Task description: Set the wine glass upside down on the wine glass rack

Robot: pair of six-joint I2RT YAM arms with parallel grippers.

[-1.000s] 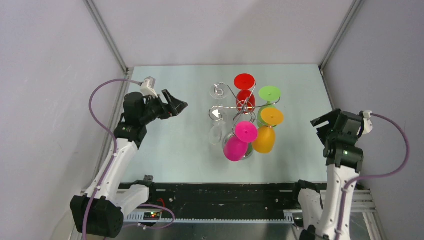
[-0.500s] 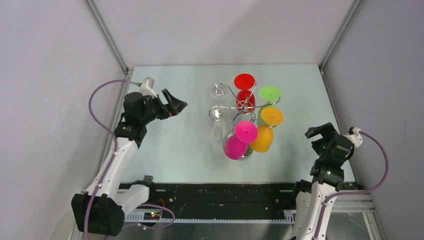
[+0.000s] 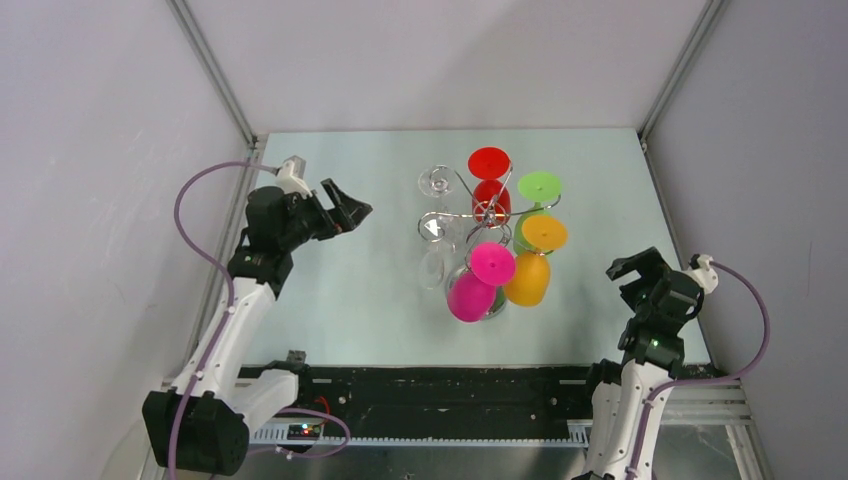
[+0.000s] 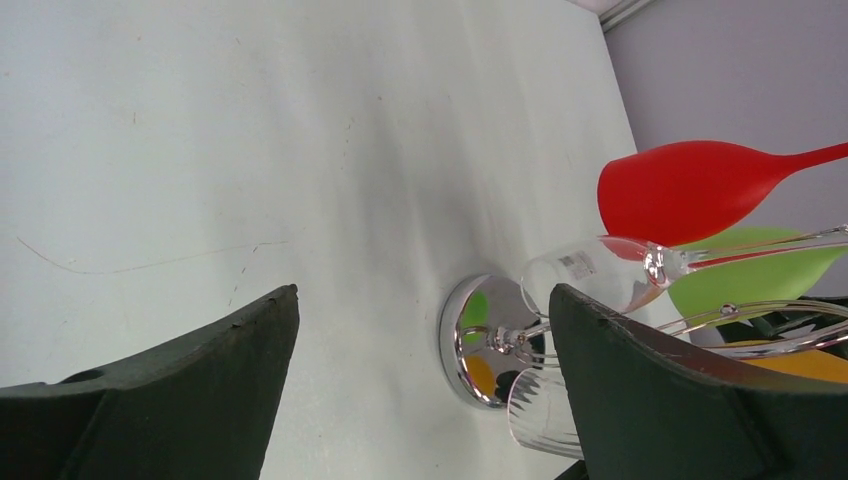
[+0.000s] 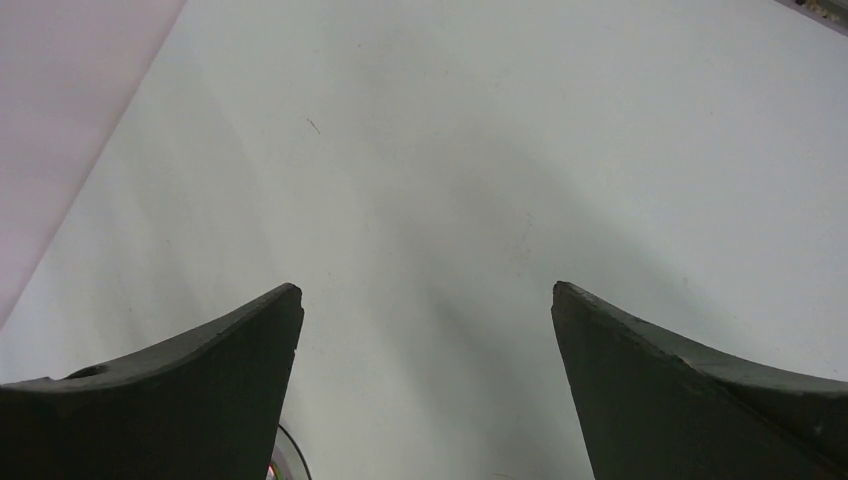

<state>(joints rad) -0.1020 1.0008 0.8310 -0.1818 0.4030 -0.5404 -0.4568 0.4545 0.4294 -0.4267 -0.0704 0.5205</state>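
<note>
The pale table (image 3: 340, 300) is sitting inside a plain white-walled booth, and nothing is lying loose on it. The wine glass rack (image 3: 487, 212) is standing at mid-table. Every glass in view is hanging from its curled arms bowl-down, foot up: two clear wine glasses (image 3: 432, 265) on the left side, and the red glass (image 3: 491, 197), green glass (image 3: 540, 187), orange glass (image 3: 528, 278) and pink glass (image 3: 470, 295) round the rest. No glass is waiting on the table or in a gripper, so the placing appears to be finished.

Over the last second the right arm has sunk lower near the right edge of the table and is now holding still. The left arm is barely shifting. Both sets of jaws are spreading from almost wide to fully wide. That looks like a rest after release, not a fresh approach.

The left gripper (image 3: 352, 205) is hovering well left of the rack and facing it, jaws fully apart and holding nothing. Its wrist view is framing the rack's mirrored base (image 4: 470, 340) and a clear bowl between the fingers, touching neither. The right gripper (image 3: 633, 265) is gaping just as wide over bare table, empty.
</note>
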